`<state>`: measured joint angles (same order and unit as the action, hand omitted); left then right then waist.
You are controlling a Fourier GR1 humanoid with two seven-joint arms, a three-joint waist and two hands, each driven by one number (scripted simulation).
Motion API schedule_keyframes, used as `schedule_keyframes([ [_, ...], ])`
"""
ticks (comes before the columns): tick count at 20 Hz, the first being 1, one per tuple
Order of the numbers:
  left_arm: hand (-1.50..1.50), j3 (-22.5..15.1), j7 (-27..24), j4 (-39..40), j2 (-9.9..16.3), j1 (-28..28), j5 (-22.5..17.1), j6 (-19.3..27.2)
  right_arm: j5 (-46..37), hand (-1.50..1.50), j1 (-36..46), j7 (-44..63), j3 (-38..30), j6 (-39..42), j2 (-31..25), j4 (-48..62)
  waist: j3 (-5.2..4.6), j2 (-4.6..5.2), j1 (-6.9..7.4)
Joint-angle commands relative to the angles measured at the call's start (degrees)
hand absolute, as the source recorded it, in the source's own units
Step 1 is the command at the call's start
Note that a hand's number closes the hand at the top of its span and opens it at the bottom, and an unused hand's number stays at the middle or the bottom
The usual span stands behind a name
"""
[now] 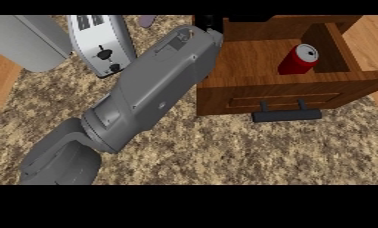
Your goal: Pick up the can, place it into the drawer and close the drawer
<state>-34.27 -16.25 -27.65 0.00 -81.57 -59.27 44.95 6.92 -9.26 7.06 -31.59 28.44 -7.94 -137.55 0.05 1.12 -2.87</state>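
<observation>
Grey forearm point(148, 97) crosses counter toward drawer point(244, 84); hand grip unreadable; red can point(298, 60) upright inside.

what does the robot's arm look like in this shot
One arm shows: a bulky grey forearm with smooth, boxy panels, a few small round fastener marks and a recessed slot near the wrist end. A rounded grey joint sits at its lower end, by the elbow. Only a sliver of the black hand shows beyond the wrist. No cables or sleeves are visible.
</observation>
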Motion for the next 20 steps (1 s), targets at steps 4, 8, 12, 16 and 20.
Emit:
schedule_keyframes([
  [4,-1.50,0.7,0.3,0.4,0.0,-1.2,-0.5,-0.5,-24.0,-1.50,5.2,-3.2,12.3,-2.3,2.1,1.2,-0.01,-0.19,2.42],
  [8,-1.50,1.9,0.6,2.2,0.0,-0.7,-0.4,-1.5,-33.6,-1.50,9.7,-5.7,18.3,-4.0,-0.1,6.9,-0.02,-0.21,2.49],
  [12,-1.50,2.3,1.2,0.1,0.0,0.0,0.3,-1.8,-45.9,-1.50,16.9,-5.7,25.9,-11.6,2.2,15.0,-0.05,-0.44,3.68],
  [16,-1.50,2.0,6.3,-0.9,2.0,-1.7,1.4,-0.3,-51.9,-1.50,22.3,-7.8,28.4,-14.4,-0.1,23.6,-0.04,-0.84,3.85],
  [20,-1.50,1.9,4.2,-3.8,2.9,2.5,3.0,1.1,-57.8,-1.50,29.2,-8.2,31.3,-16.5,-1.2,33.2,-0.08,-1.03,4.67],
])
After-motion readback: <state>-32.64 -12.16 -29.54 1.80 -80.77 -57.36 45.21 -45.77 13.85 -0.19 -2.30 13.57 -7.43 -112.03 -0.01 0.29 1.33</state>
